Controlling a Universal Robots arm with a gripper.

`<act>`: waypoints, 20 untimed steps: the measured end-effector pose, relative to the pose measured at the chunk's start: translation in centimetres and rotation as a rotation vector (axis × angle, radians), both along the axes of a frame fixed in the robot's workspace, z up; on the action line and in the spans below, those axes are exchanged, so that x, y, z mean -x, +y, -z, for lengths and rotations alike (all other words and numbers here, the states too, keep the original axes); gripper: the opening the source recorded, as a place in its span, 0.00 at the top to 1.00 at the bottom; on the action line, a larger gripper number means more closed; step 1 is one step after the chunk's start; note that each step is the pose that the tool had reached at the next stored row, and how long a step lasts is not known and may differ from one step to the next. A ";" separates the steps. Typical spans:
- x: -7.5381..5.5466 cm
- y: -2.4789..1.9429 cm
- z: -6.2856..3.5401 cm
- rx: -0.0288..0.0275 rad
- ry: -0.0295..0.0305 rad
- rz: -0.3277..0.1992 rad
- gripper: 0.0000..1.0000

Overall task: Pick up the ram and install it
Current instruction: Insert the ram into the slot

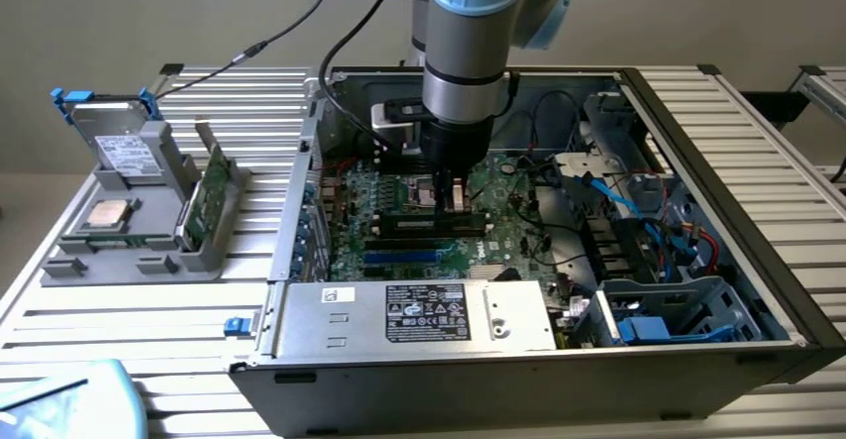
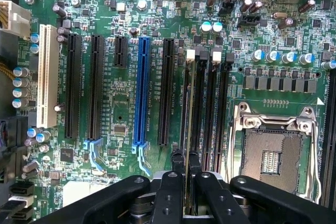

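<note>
The ram [image 2: 187,129], a slim, long green circuit-board stick, is seen edge-on in the wrist view as a thin strip standing between the two dark fingers [image 2: 175,174], which are clamped on its flat faces at its upper edge; its lower edge runs along one of the long black plastic memory slots [image 2: 198,103] with white end latches, and whether it is already seated in that slot cannot be told. By its look it should be light and stiff along its length, but thin and brittle, with chips and contact edge that would not stand bending or twisting; the sensible hold is the one shown, on the flat faces near the middle of the top edge, so that any push goes straight down. The gripper [image 2: 185,179] hangs just above the green motherboard [image 2: 121,145], with the blue expansion slot [image 2: 140,93] to one side of the memory slots and the open silver processor socket [image 2: 273,150] to the other. The exterior view gives what the wrist view cannot: the grey and blue robot arm [image 1: 463,53] reaching straight down into the open black computer case [image 1: 740,211], which lies on the slatted metal counter [image 1: 119,310], and a grey parts stand [image 1: 133,221] well apart at the exterior view's left, holding a spare green board and a square silver chip. There the stick itself is hidden only at its middle by the gripper.
</note>
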State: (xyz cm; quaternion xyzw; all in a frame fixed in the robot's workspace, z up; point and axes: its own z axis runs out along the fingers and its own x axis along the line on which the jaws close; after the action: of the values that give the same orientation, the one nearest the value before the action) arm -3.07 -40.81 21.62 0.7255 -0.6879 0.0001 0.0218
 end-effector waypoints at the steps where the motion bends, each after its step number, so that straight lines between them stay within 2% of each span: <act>1: 0.0 0.00 0.00 0.0002 0.0001 0.000 0.86; 11: 0.0 0.00 0.02 0.0002 0.0000 0.000 0.84; 12: 0.0 0.00 0.02 0.0002 0.0000 0.000 0.78; 13: 0.0 0.00 0.02 0.0002 0.0000 0.000 0.78; 15: 0.0 0.00 0.02 0.0002 0.0000 0.000 0.66; 16: 0.0 0.00 0.02 0.0002 0.0000 0.000 0.66; 18: 0.0 0.00 0.02 0.0002 0.0000 0.000 0.55; 19: 0.0 0.00 0.01 0.0002 0.0000 0.000 0.55; 20: 0.0 0.01 0.00 0.0001 0.0000 0.000 0.49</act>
State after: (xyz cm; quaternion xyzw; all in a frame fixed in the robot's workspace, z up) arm -3.11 -40.80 21.63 0.7254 -0.6879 0.0001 0.0218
